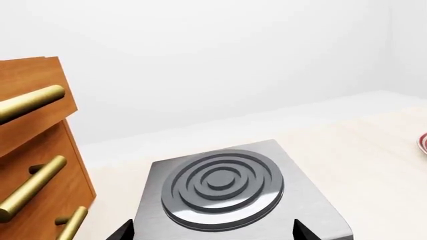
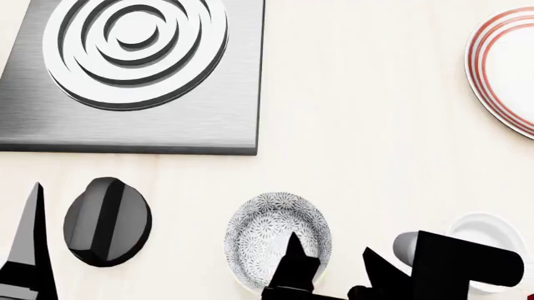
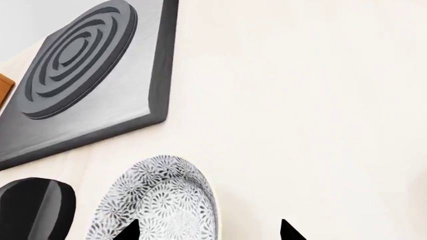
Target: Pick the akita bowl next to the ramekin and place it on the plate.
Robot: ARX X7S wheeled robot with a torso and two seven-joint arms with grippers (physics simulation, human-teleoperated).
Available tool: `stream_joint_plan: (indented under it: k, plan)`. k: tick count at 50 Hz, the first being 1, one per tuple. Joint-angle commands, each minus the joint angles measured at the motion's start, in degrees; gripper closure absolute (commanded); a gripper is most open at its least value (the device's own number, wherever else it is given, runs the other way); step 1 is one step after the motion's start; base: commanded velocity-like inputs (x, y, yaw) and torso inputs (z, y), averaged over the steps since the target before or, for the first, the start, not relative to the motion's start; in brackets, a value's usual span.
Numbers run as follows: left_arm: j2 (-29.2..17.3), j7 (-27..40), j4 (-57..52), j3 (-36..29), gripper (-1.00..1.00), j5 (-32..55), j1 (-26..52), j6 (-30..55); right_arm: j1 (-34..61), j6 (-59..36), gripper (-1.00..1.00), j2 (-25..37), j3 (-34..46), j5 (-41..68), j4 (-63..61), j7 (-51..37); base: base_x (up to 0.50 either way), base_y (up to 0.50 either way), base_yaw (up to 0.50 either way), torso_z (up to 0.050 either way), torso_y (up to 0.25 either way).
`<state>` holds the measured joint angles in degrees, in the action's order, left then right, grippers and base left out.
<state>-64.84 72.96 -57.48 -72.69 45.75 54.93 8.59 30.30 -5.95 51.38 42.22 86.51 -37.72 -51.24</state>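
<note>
Akita bowl (image 2: 271, 234) w/ rim betw. right jaws, spread wide, beside ramekin (image 2: 488, 240).

- We see bright, even light in all three views; nothing is dim.
- The pale surface (image 2: 367, 125) is almost washed out, with only soft, faint shadows under things.
- The brushed metal burner plate (image 2: 209, 119) shows a smooth sheen, and its rings cast thin dark shadows.
- The brass drawer handles (image 1: 30, 102) carry gentle highlights.
- Edges are crisp everywhere: no blur, no visible bending at the borders.
- The right pincer (image 2: 334, 265) is a flat black silhouette without detail.
</note>
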Motion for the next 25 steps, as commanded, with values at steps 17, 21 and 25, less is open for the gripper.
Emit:
stream_joint_plan:
  k: [17,21,25]
  plan:
    - [-0.13,-0.04,0.18,-0.08,-1.0,0.08,0.13,-0.28,0.22,-0.44,-1.0,-1.77,0.63,0.22,3.62,2.69,0.0,0.0,0.0,0.0,0.0]
    - [-0.17,-0.04,0.25,-0.18,-1.0,-0.06,0.01,-0.38,-0.02,-0.38,-1.0,-1.9,0.74,0.02,4.1,3.0,0.0,0.0,0.0,0.0,0.0]
    - [-0.22,-0.01,0.21,-0.19,-1.0,-0.03,0.05,-0.34,-0.19,-0.36,-1.0,-2.04,0.84,-0.11,4.59,3.37,0.0,0.0,0.0,0.0,0.0]
